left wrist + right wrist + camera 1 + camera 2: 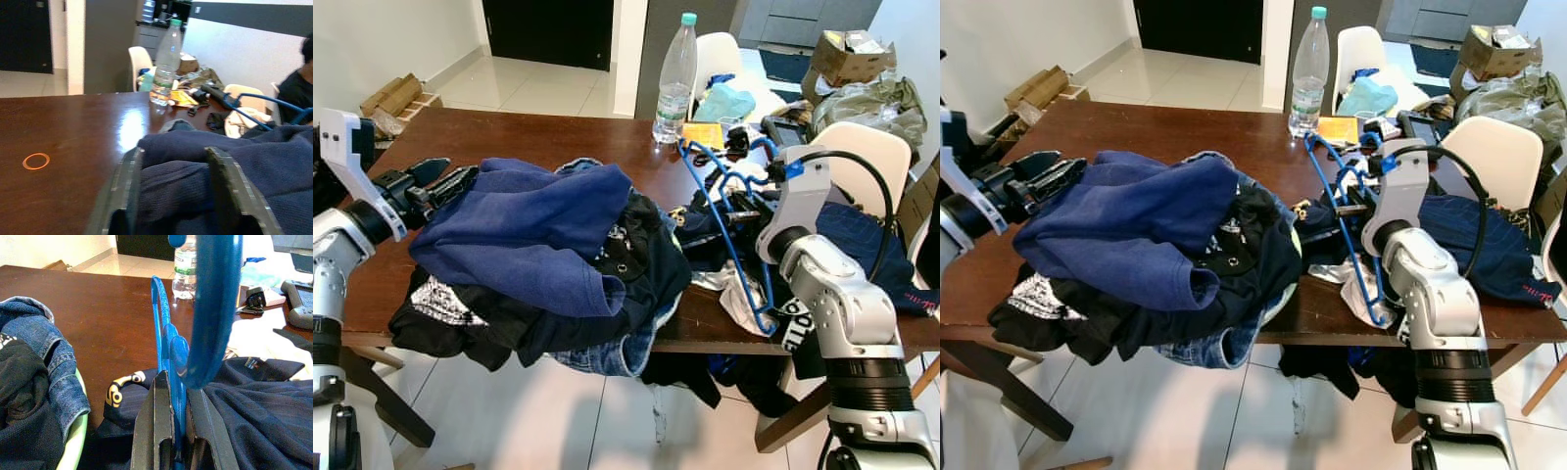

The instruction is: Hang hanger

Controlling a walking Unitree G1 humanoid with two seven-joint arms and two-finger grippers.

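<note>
A blue plastic hanger (pixel 736 257) stands upright over the table's right side, hook end up. My right gripper (pixel 736 208) is shut on its neck, and in the right wrist view the two fingers (pixel 151 431) clamp the blue bar (pixel 215 308). A blue sweatshirt (pixel 529 230) tops a heap of clothes in the middle of the table. At the heap's left edge my left gripper (pixel 440 181) is open, and its fingers (pixel 124 191) straddle a fold of the sweatshirt (pixel 244 147).
The brown table (pixel 538 132) also holds dark clothes and jeans (pixel 607 352) that hang over the front edge, and a water bottle (pixel 674 80) stands at the back. White chairs (pixel 862 157) stand at the right. A person (pixel 301 83) sits beyond the table.
</note>
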